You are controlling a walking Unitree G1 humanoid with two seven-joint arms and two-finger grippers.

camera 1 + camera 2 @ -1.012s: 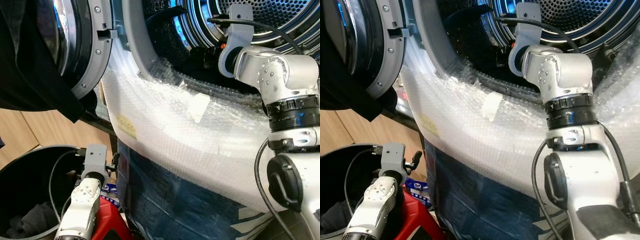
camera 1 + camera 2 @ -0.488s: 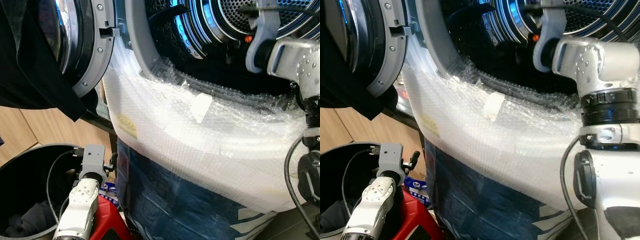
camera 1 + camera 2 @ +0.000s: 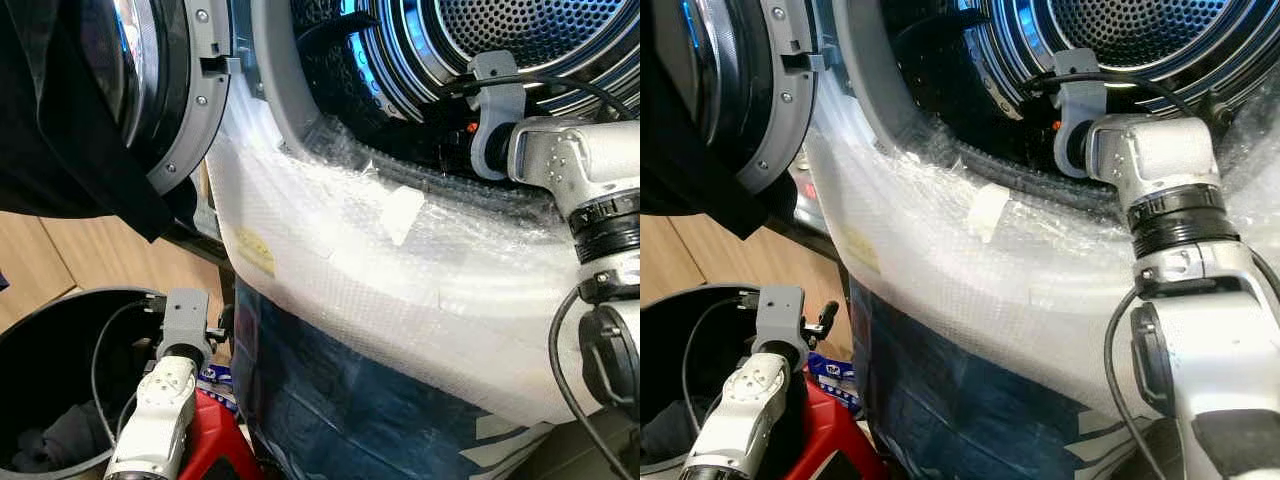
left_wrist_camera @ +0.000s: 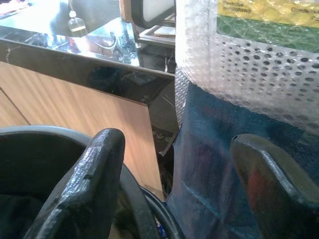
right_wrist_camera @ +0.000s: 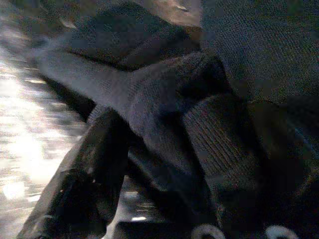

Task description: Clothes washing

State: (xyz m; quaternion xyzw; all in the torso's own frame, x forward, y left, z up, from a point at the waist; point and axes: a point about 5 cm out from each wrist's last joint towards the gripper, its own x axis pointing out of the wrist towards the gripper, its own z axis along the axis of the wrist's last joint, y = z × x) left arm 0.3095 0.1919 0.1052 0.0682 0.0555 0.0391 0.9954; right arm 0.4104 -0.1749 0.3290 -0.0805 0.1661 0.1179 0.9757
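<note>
— Two arms, what changed?
— Right arm (image 3: pixel 560 170) has dropped back into the drum (image 3: pixel 520 40) at two o'clock; its jaws stand open at dark clothing (image 5: pixel 199 129).
— Left?
— Left gripper (image 4: pixel 174 199) gapes empty above the bin (image 3: pixel 60 320). Yellow label (image 3: pixel 253 253) unreadable.

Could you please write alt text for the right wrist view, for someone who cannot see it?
Dark ribbed clothes lie bunched right in front of the right gripper, with one black finger reaching up against the fabric. A bright, shiny surface shows beside them.
</note>
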